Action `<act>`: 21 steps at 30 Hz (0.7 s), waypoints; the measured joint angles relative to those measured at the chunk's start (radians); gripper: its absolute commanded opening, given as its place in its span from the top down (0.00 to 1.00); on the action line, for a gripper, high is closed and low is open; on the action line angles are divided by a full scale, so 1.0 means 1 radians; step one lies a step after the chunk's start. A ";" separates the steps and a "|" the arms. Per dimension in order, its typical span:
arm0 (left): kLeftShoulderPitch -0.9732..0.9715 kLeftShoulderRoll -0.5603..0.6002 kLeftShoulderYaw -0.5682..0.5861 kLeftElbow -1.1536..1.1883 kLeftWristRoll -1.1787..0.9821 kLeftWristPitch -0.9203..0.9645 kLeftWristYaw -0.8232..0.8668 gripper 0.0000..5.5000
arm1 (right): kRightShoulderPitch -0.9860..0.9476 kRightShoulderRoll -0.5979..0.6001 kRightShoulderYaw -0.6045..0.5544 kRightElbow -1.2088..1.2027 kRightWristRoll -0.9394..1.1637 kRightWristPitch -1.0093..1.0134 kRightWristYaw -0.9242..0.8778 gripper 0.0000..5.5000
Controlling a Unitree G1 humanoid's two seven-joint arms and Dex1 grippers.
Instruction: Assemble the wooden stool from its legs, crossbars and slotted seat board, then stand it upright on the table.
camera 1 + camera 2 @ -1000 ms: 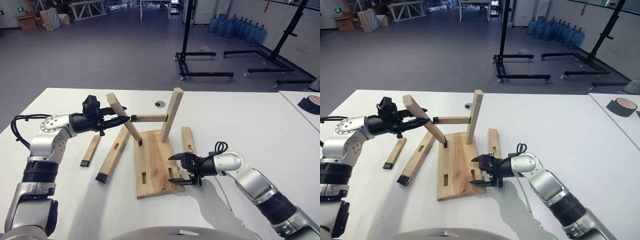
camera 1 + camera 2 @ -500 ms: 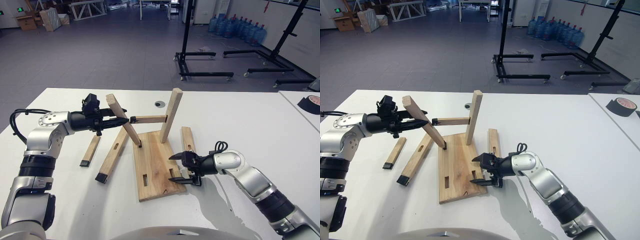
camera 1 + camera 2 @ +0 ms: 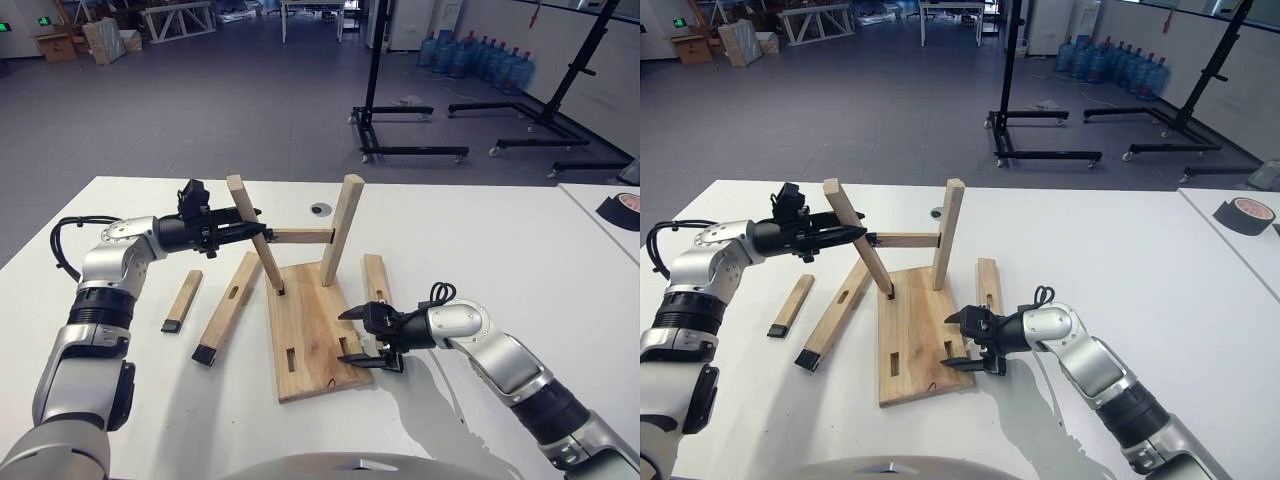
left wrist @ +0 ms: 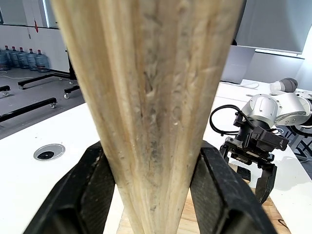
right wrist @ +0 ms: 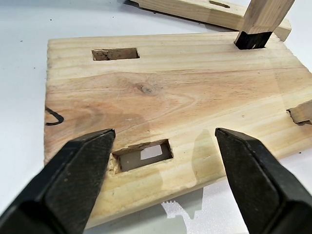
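Left gripper (image 3: 246, 231) stays clamped on the tilted leg (image 3: 269, 266) and has swung it steeper in its seat board (image 3: 305, 335) slot, toward the crossbar (image 3: 300, 237) on the upright leg (image 3: 343, 228). My read: you're squaring the frame.

Right gripper (image 3: 358, 338) is wide open and empty, straddling the board's right edge. A loose leg (image 3: 228, 310) lies just left of the board. There's free surface (image 3: 500, 240) to the right.

Rough, unvarnished pale wooden seat board (image 5: 195, 92)

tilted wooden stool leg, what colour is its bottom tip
Black; clearest in the right wrist view, where the pale wooden leg enters the slotted wooden seat board.
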 measured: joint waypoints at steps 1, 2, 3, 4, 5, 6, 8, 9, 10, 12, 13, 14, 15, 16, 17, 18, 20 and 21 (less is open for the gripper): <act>0.001 0.000 -0.001 0.001 0.000 -0.007 -0.001 0.63 | 0.000 0.000 0.000 0.000 0.000 0.000 0.000 0.31; 0.001 0.000 -0.003 0.001 0.000 -0.011 -0.001 0.63 | 0.000 0.000 0.000 0.000 0.000 0.000 0.000 0.31; 0.003 0.001 -0.008 0.001 0.000 -0.019 -0.001 0.63 | 0.000 0.000 -0.001 -0.002 0.000 0.000 0.000 0.31; 0.010 0.002 -0.012 -0.003 0.000 -0.028 -0.002 0.63 | 0.000 0.000 -0.002 -0.002 0.000 0.000 0.001 0.31; 0.015 0.005 -0.018 -0.015 0.000 -0.032 -0.003 0.63 | 0.001 0.000 -0.003 -0.004 0.000 0.000 0.002 0.31; 0.031 0.012 -0.024 -0.035 0.000 -0.044 -0.003 0.63 | 0.001 0.000 -0.004 -0.004 0.000 0.000 0.003 0.31; 0.058 0.021 -0.033 -0.082 0.000 -0.057 0.002 0.63 | 0.002 0.000 -0.005 -0.004 0.000 0.000 0.004 0.31; 0.069 0.023 -0.035 -0.100 -0.001 -0.063 0.007 0.63 | 0.002 -0.001 -0.006 -0.004 0.000 -0.001 0.004 0.31; 0.075 0.024 -0.037 -0.108 -0.003 -0.068 0.013 0.63 | 0.002 -0.001 -0.006 -0.004 0.000 -0.001 0.004 0.31; 0.078 0.019 -0.040 -0.115 -0.005 -0.072 0.023 0.63 | 0.002 -0.002 -0.006 -0.004 0.000 -0.003 0.005 0.31; 0.078 0.017 -0.041 -0.115 -0.005 -0.076 0.029 0.63 | 0.002 -0.001 -0.006 -0.004 0.000 -0.003 0.004 0.31; 0.078 0.015 -0.041 -0.115 -0.005 -0.078 0.032 0.63 | 0.002 0.000 -0.006 -0.004 0.000 -0.003 0.004 0.31; 0.079 0.012 -0.042 -0.115 -0.005 -0.080 0.035 0.63 | 0.002 0.000 -0.007 -0.004 0.000 -0.003 0.004 0.31; 0.079 0.011 -0.046 -0.115 -0.008 -0.083 0.038 0.63 | 0.002 0.000 -0.011 -0.005 0.000 -0.003 0.003 0.31; 0.078 0.011 -0.050 -0.115 -0.011 -0.086 0.041 0.63 | 0.002 0.002 -0.014 -0.005 0.000 -0.002 0.002 0.31; 0.078 0.009 -0.055 -0.117 -0.015 -0.086 0.047 0.63 | 0.002 0.007 -0.019 -0.008 0.012 0.011 0.000 0.31; 0.078 -0.005 -0.064 -0.126 -0.017 -0.086 0.061 0.63 | 0.008 0.028 -0.049 -0.027 0.060 0.044 -0.010 0.31; 0.078 -0.011 -0.068 -0.131 -0.017 -0.086 0.070 0.63 | 0.008 0.046 -0.091 -0.049 0.109 0.060 -0.021 0.31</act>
